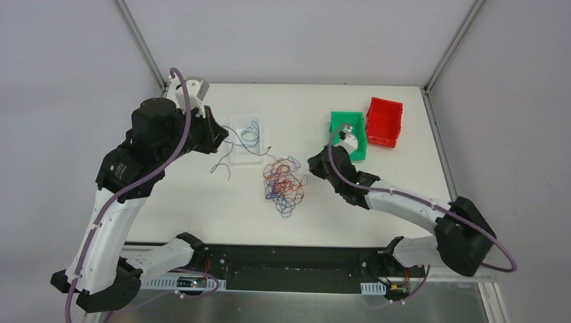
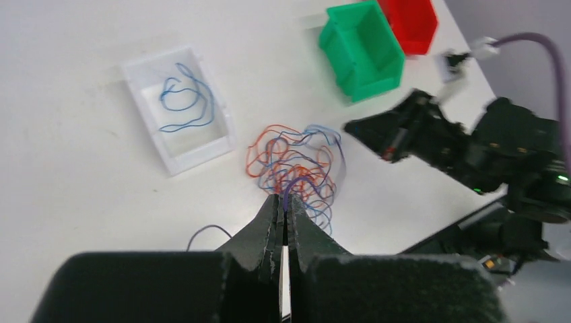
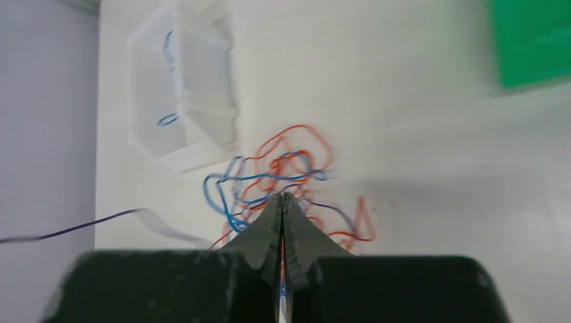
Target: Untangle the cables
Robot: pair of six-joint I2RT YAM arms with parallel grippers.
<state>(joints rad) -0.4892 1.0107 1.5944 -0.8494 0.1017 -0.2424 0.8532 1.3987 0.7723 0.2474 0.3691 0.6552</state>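
The cables form a red and blue tangle (image 1: 283,183) in the middle of the table. My left gripper (image 1: 223,138) hangs beside the white tray, shut on a thin dark cable (image 1: 221,165) that droops to the table; in the left wrist view that strand (image 2: 291,186) curls out of the pinched tips (image 2: 285,196). My right gripper (image 1: 312,163) sits at the tangle's right edge. Its jaws are shut at the tips (image 3: 283,196) among red and blue strands (image 3: 232,202), with a bit of blue showing between the fingers.
A white tray (image 1: 235,156) left of the tangle holds one loose blue cable (image 1: 250,133). A green bin (image 1: 350,128) and a red bin (image 1: 384,121) stand at the back right, close behind the right wrist. A metal frame borders the table.
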